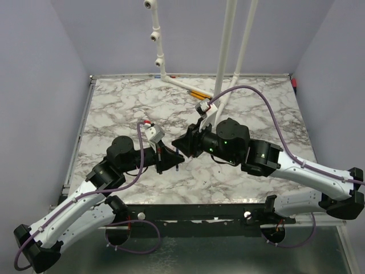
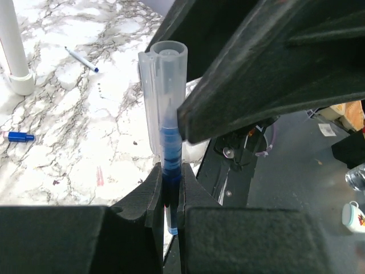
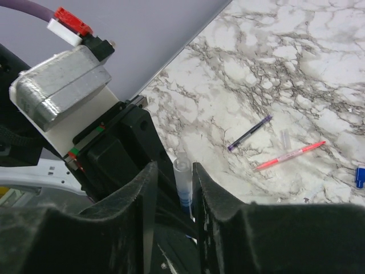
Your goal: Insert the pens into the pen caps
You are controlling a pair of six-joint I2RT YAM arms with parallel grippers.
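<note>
My left gripper [image 2: 169,177] is shut on the blue pen [image 2: 171,149], which stands up out of its jaws above the table. A clear cap [image 2: 165,85] sits over the pen's upper end. My right gripper [image 3: 174,171] is open, and its fingers [image 3: 214,188] straddle that cap [image 3: 182,174] with a gap on the left side. The two grippers meet tip to tip in the top view, left [image 1: 177,160] and right [image 1: 183,146]. A pink-red pen [image 3: 291,155], a dark pen [image 3: 249,133], a small clear cap [image 3: 283,137] and a blue cap [image 3: 360,176] lie on the marble.
White pipe poles [image 1: 228,51] stand on the far middle of the marble table [image 1: 125,108], one base showing in the left wrist view [image 2: 20,80]. Orange sticks [image 1: 197,92] lie by them. A thin pen [image 2: 80,59] and a blue cap [image 2: 18,137] lie on the table.
</note>
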